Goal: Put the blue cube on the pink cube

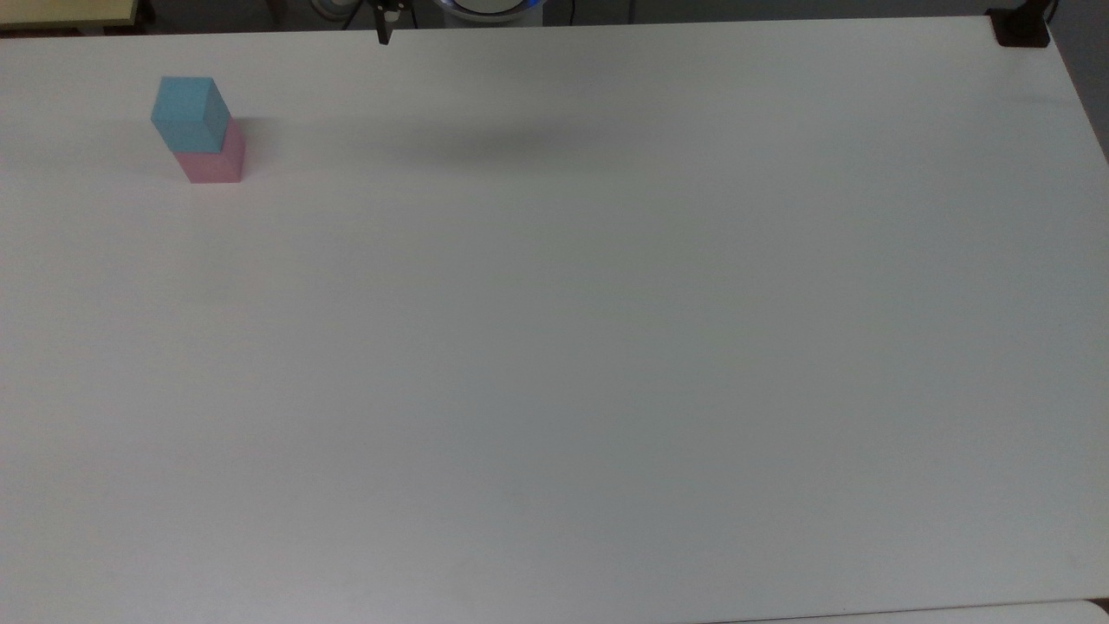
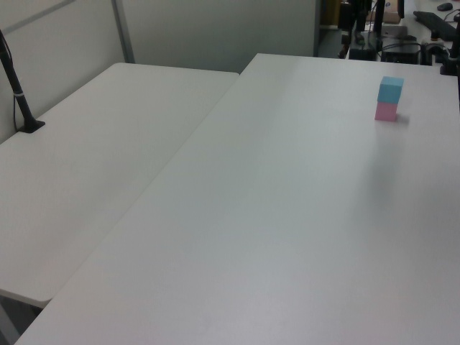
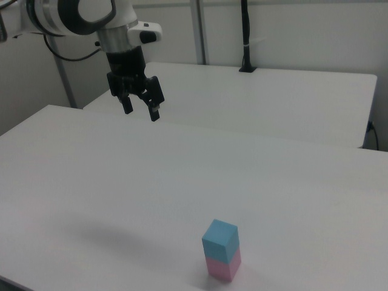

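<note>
Top view: the blue cube (image 1: pixel 191 113) sits on the pink cube (image 1: pixel 214 159) in the upper left of the frame, the pair standing on the white surface (image 1: pixel 554 347); the blue one is square with the pink one below it, so their edges line up. At the top edge of the frame, left of centre, a dark tip of the gripper (image 1: pixel 384 26) pokes in over the far rim of the surface, well apart from the stack, and a soft shadow lies on the surface below and to the right of it. In the left view the stack stands in the upper right of the frame, blue cube (image 2: pixel 391 89) over pink cube (image 2: pixel 386 111), near the surface's (image 2: pixel 287 215) far right side; a second white table (image 2: pixel 93 165) adjoins on the left of the frame, with a black post (image 2: pixel 18 97) standing at its left edge. In the right view the stack is at the bottom of the frame, right of centre, blue cube (image 3: pixel 220 240) on pink cube (image 3: pixel 223 267), near the front rim of the surface (image 3: pixel 121 182). The gripper (image 3: pixel 140 110) hangs in the upper left of the frame above the surface, its jaws spread and holding nothing, well apart from the cubes. No writing or label can be read on anything.
</note>
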Tool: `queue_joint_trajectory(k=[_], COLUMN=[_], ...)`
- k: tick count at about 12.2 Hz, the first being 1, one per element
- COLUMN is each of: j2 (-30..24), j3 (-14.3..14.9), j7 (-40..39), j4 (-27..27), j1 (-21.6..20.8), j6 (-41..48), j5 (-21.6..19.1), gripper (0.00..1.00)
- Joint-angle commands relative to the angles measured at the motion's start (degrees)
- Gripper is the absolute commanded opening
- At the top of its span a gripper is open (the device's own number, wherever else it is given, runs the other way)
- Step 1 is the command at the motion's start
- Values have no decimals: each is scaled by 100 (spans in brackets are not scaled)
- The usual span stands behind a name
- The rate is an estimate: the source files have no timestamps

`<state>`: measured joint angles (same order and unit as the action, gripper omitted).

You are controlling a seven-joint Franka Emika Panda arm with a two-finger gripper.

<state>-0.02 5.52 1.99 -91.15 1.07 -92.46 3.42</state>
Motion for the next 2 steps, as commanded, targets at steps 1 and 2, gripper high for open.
queue_joint_trajectory(k=[1, 2], j2=[2, 2], j3=[-7, -7], j7=[-296, -305], j4=[71, 71], j1=[-36, -36], j6=[228, 228], j5=[36, 19], gripper=[100, 100])
